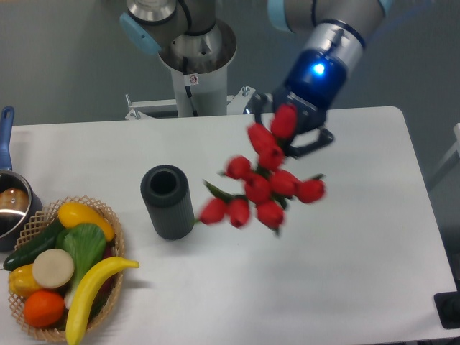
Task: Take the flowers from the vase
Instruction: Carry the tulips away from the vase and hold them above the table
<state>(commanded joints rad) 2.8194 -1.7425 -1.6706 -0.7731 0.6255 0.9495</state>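
Note:
The flowers (260, 188), a bunch of red tulip buds with bits of green leaf, hang in the air to the right of the vase and look motion-blurred. They are outside the vase. My gripper (287, 131) is above them at the back of the table, with its dark fingers around the top of the bunch, shut on it. The stems are mostly hidden behind the buds. The vase (167, 203), dark grey and ribbed, stands upright on the white table with its round mouth showing nothing inside.
A wicker basket (116, 241) of fruit and vegetables sits at the front left. A steel pot (8, 208) with a blue handle is at the left edge. The arm's base column (194, 68) stands behind the table.

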